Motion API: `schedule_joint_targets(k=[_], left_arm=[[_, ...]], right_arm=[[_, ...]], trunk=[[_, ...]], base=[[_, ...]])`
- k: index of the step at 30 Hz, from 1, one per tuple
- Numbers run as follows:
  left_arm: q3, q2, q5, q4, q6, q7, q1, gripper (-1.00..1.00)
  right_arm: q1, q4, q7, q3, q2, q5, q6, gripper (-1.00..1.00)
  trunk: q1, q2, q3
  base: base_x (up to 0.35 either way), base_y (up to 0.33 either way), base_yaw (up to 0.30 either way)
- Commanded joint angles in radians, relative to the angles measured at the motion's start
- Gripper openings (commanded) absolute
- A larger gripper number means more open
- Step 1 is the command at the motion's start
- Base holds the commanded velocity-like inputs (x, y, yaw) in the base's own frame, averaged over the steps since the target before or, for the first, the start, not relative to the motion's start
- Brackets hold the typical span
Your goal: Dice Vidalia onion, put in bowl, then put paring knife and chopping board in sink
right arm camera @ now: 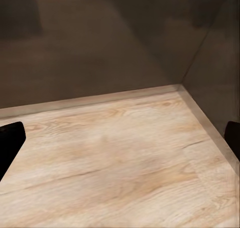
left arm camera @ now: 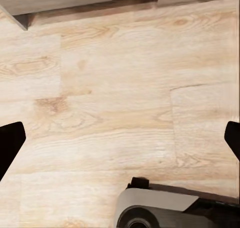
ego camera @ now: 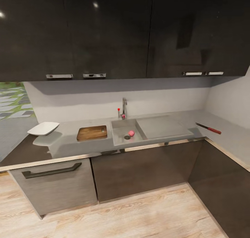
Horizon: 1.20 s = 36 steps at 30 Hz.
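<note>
— while both wrists face the wooden floor [left arm camera: 120,88], how are the fingers?
— wide apart on left gripper [left arm camera: 120,143] and right gripper [right arm camera: 120,143], holding nothing.
— and the vidalia onion [ego camera: 131,133]?
— in the sink [ego camera: 119,126], beside the drain.

Glossy black wall cabinets [ego camera: 104,29] hang across the top of the head view, with chrome handles [ego camera: 59,76] along their lower edge and a pale grey backsplash [ego camera: 86,99] beneath them. Below sit dark base cabinet fronts [ego camera: 139,168] and, at the left, a grey drawer front [ego camera: 52,186] with a long dark bar handle [ego camera: 52,170]. A light wooden plank floor [ego camera: 121,213] runs up to the cabinet bases, and at the far left edge a patch of green and grey paving [ego camera: 12,99] shows.
</note>
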Motion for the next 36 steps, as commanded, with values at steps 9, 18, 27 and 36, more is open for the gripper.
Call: schedule_joint_targets(k=[9,18,27,36], left_arm=[[-0.119,-0.057,-0.002,-0.552,0.62,0.002,0.0,1.0],[-0.262,-0.078,-0.003,-0.974,0.932,0.004,-0.003,1.0],[-0.271,-0.091,-0.002,-1.075,1.041,0.001,-0.167,1.0],[-0.273,-0.095,0.02,-1.028,1.211,0.001,-0.533,1.0]], right_arm=[[-0.001,-0.001,-0.006,-0.006,-0.022,0.011,0.068,1.0],[-0.001,-0.003,-0.004,-0.006,-0.024,0.011,0.123,1.0],[-0.001,-0.003,-0.004,-0.006,-0.022,0.011,0.132,1.0],[-0.001,-0.004,0.0,-0.006,-0.02,0.011,0.186,1.0]], trunk=[[0.001,-0.002,-0.002],[0.001,-0.002,-0.002],[0.001,-0.002,-0.002],[0.001,-0.002,-0.002]], base=[[0.0,0.0,0.0],[0.0,0.0,0.0],[0.0,0.0,0.0],[0.0,0.0,0.0]])
